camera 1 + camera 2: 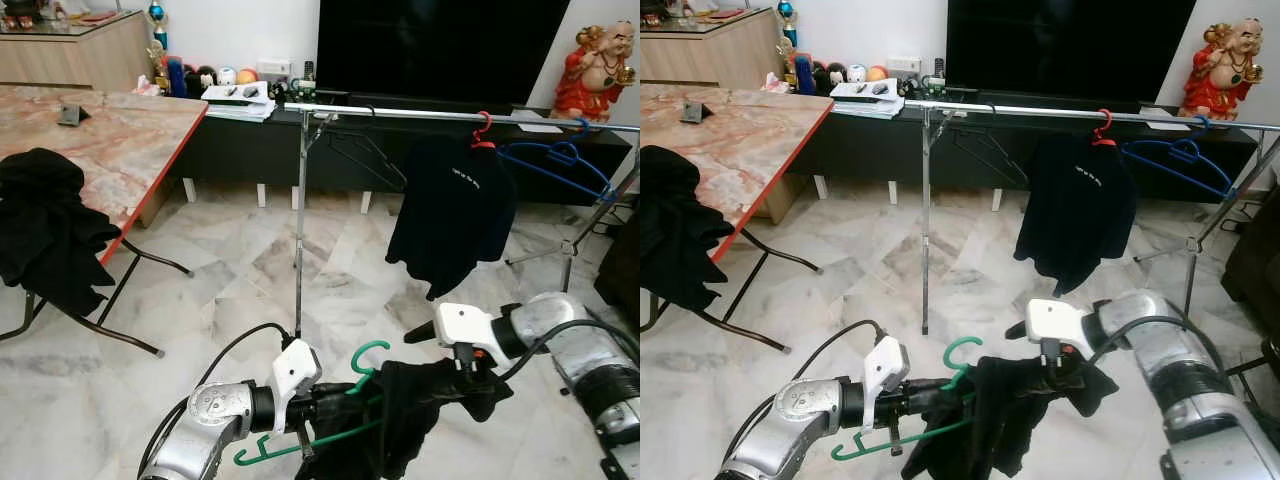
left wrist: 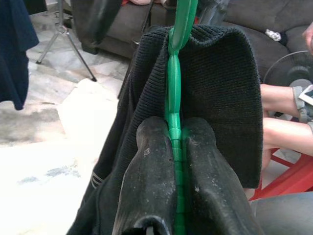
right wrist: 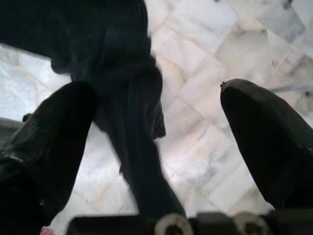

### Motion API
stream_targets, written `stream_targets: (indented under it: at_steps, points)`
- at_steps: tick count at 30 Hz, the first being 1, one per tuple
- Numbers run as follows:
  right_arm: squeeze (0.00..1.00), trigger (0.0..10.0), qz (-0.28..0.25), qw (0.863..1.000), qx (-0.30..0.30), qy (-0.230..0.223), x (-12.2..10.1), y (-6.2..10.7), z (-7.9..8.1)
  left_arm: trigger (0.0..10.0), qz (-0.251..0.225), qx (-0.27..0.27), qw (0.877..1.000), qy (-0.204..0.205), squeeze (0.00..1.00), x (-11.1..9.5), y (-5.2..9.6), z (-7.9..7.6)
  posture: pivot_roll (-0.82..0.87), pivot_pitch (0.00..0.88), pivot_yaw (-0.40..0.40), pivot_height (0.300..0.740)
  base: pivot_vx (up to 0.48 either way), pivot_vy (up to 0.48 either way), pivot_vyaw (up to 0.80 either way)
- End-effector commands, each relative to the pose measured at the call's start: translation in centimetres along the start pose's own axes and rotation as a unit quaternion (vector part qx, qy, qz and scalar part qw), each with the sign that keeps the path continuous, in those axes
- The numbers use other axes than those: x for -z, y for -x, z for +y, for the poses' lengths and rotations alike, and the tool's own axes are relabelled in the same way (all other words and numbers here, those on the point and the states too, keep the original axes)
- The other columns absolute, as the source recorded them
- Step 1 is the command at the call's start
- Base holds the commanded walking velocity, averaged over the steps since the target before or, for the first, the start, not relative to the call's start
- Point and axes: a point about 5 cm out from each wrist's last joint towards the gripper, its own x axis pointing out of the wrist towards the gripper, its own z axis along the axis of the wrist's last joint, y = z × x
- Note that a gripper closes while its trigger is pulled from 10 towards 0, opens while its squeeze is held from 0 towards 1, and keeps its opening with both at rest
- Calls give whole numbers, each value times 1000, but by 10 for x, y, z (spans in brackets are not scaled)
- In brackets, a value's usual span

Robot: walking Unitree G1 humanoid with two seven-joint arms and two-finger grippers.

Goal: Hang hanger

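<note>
The green hanger (image 1: 345, 415), draped with a black garment (image 1: 415, 410), is clamped in the closed left gripper (image 2: 173, 166) at 6 o'clock. The right gripper (image 3: 161, 147) is spread open around the cloth. The carrying step is judged in hand; the hook must next be raised to the rail (image 1: 420, 115) at 12 o'clock.

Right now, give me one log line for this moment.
left gripper: shut on green hanger | right gripper: open, over black garment | rail: ahead, not reached

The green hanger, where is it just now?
The green hanger is low in the head views, clamped in the left gripper, a black garment draped over it, short of the clothes rail.
</note>
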Motion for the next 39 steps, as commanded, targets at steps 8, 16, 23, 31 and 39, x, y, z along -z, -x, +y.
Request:
stream_targets:
  at_steps: [8, 16, 23, 31, 39]
  points:
    - [0, 10000, -5, 1000, -27, 13, -6, -7, 0, 10000, -18, 20, 999, -17, 0, -13, -5, -2, 27, 5, -106, 740, 0, 0, 0]
    - [0, 0, -19, 998, -55, 0, -5, -14, 4, 10000, -18, 20, 999, -17, 0, -14, -6, -3, 31, 6, -107, 740, 0, 0, 0]
    - [0, 0, -16, 997, -80, -3, -3, -18, 9, 10000, -23, 21, 999, -19, 0, -16, -10, -3, 32, 8, -108, 740, 0, 0, 0]
    - [0, 0, -8, 996, -93, -7, 0, -18, 11, 10000, -24, 21, 999, -20, 0, -17, -11, -3, 31, 9, -109, 740, 0, 0, 0]
    - [0, 0, 7, 995, -99, -6, 3, -18, 13, 10000, -24, 18, 999, -23, 0, -18, -11, -1, 31, 10, -111, 740, 0, 0, 0]
